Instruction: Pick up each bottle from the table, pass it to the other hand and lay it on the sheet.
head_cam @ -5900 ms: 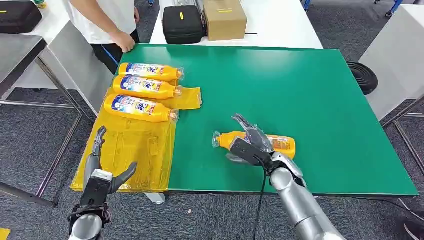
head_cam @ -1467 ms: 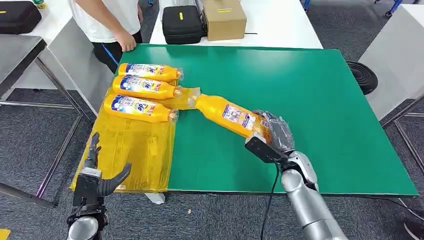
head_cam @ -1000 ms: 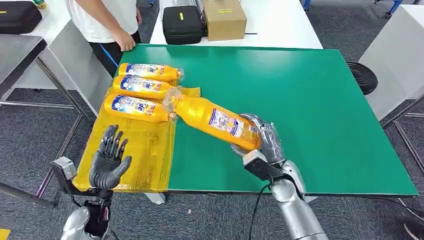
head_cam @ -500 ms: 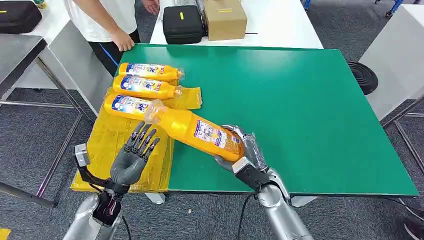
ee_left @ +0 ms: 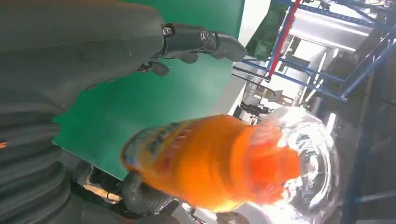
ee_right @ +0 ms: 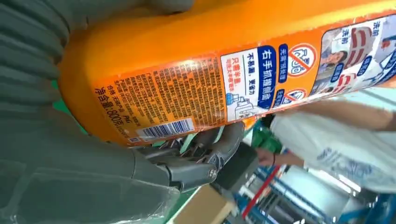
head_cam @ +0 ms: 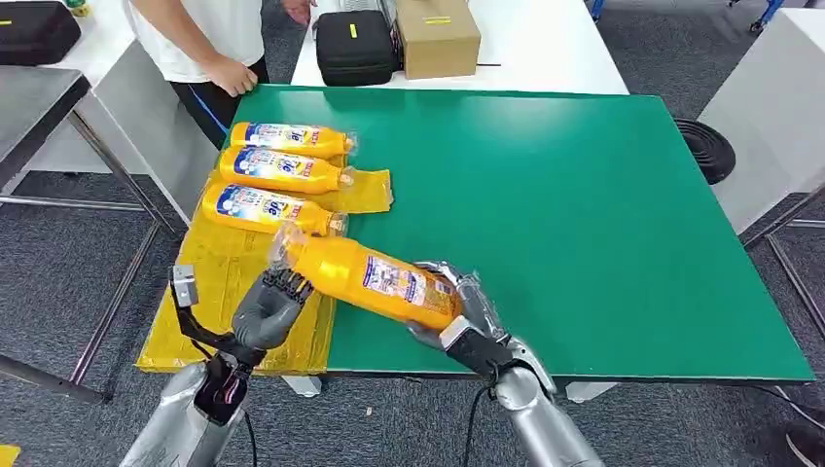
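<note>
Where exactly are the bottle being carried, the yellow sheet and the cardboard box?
carried bottle (head_cam: 375, 280), head view, on its printed label.
yellow sheet (head_cam: 204, 321), head view, on a bare stretch near the front.
cardboard box (head_cam: 437, 39), head view, on its top face.

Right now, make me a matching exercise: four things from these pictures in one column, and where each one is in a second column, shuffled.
Things:
1. held bottle
2. three bottles
3. cardboard box
4. left hand

Places:
A. on the white table behind the green table
B. just under the held bottle's cap end
C. in the right hand, above the green table's near edge
D. lying side by side on the yellow sheet

Pairs: 1-C, 2-D, 3-A, 4-B
</note>
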Controlling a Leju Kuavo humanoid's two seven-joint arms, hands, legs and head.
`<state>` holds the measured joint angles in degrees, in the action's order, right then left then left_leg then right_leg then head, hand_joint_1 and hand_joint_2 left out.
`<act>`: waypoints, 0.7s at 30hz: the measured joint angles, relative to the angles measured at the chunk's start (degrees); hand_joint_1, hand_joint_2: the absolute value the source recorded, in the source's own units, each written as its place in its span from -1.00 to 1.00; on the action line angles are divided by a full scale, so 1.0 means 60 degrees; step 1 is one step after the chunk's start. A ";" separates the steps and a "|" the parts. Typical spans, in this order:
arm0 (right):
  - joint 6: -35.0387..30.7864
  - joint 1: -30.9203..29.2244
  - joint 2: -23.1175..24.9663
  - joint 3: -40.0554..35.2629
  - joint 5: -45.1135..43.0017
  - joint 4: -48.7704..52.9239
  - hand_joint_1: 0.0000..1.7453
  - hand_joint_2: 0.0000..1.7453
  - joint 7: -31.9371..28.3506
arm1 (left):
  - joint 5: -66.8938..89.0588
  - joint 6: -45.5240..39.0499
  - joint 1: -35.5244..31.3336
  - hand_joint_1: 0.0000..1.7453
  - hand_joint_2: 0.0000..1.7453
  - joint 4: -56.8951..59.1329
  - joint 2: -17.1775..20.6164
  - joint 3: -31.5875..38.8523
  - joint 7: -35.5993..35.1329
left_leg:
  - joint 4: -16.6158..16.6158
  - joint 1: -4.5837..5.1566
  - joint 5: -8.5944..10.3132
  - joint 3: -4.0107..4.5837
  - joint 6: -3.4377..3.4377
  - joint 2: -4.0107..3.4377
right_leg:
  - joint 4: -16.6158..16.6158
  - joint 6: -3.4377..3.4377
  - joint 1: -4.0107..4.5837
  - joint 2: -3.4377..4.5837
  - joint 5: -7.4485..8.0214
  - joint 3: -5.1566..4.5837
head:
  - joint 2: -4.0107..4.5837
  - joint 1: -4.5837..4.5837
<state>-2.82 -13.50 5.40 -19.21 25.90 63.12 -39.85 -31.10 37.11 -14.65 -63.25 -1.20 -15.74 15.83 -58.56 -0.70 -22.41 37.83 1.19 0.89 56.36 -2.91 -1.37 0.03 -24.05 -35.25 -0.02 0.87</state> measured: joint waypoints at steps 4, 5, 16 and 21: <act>0.0062 -0.0115 0.0040 -0.0196 -0.0018 -0.0255 1.00 1.00 0.0000 | 0.0167 -0.0004 -0.0149 -1.00 1.00 0.0131 -0.0029 -0.0153 0.0207 | 0.0000 0.0000 0.0001 -0.0001 0.0000 0.0000 | 0.0000 0.0000 0.0000 0.0000 0.0001 0.0000 | 0.0000 0.0000; 0.0062 -0.0136 0.0047 -0.0236 -0.0065 -0.0298 1.00 1.00 0.0000 | 0.0200 -0.0004 -0.0167 -1.00 1.00 0.0153 -0.0047 -0.0175 0.0244 | 0.0000 0.0000 0.0001 -0.0001 0.0000 0.0000 | 0.0000 0.0000 0.0000 0.0000 0.0001 0.0000 | 0.0000 -0.0004; 0.0040 -0.0314 0.0066 -0.0309 -0.0379 -0.0594 1.00 1.00 0.0000 | 0.0492 -0.0007 -0.0257 -1.00 1.00 0.0189 -0.0200 -0.0452 0.0455 | 0.0000 0.0000 0.0000 0.0000 0.0000 0.0000 | 0.0000 -0.0001 0.0000 0.0000 0.0000 0.0000 | 0.0000 0.0000; 0.0033 -0.0321 0.0066 -0.0309 -0.0393 -0.0645 1.00 1.00 0.0000 | 0.0499 -0.0011 -0.0262 -1.00 1.00 0.0189 -0.0255 -0.0481 0.0459 | 0.0000 0.0000 0.0000 -0.0001 0.0000 0.0000 | 0.0000 0.0000 0.0000 0.0000 0.0000 0.0000 | 0.0000 0.0000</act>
<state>-2.62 -15.43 5.79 -21.07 23.54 59.25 -39.85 -28.11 37.05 -16.22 -62.12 -2.73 -18.62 18.58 -58.57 -0.70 -22.41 37.83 1.19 0.89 56.35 -2.92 -1.37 0.03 -24.05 -35.26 -0.02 0.87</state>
